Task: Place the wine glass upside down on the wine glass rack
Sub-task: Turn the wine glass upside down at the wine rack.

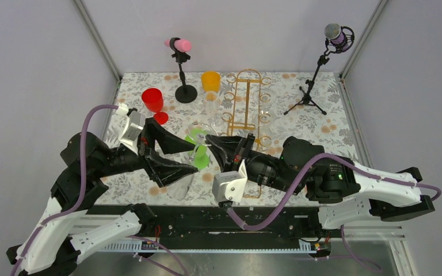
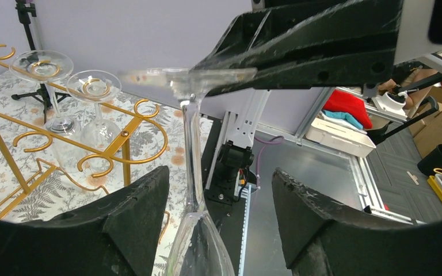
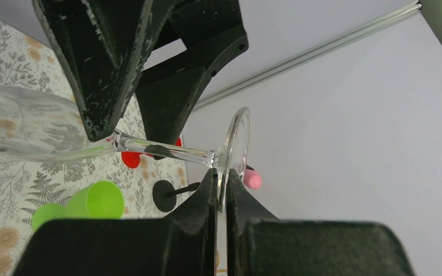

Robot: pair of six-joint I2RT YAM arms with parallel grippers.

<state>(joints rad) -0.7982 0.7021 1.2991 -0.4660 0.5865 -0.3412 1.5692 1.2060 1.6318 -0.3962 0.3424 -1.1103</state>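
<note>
A clear wine glass hangs foot up and bowl down between the two arms, in front of the gold wire rack. My right gripper is shut on the rim of the glass's foot; in the right wrist view the jaws pinch the foot edge-on. My left gripper is open, with a finger on either side of the stem and not touching it. In the left wrist view the left gripper straddles the top of the bowl, and the rack stands to the left.
Two clear glasses hang upside down on the rack. A green goblet lies under the grippers. A red goblet, an orange cup, a pink microphone stand and a purple microphone tripod stand at the back.
</note>
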